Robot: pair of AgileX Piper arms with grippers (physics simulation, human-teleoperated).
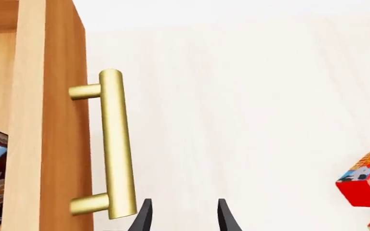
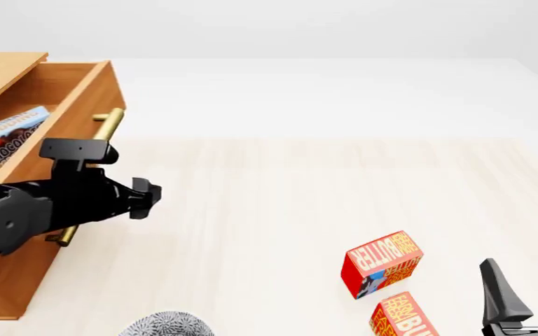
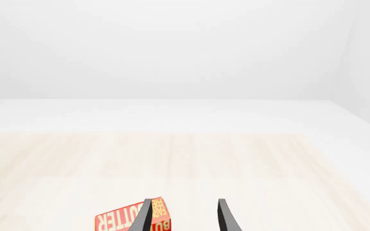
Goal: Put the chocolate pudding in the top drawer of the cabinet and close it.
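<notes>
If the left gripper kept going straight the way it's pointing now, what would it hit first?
Probably nothing close. The left gripper is open, its fingers aimed past the brass bar handle of the open top drawer, at bare pale tabletop. The handle lies just beside that line, though depth is unclear.

A pale, light-wood table (image 2: 279, 203) with faint grain fills most of the scene. Past its far edge lies a plain white floor (image 3: 172, 113), which meets blank white walls (image 3: 172, 48). The light is soft and even, casting only faint shadows.
</notes>
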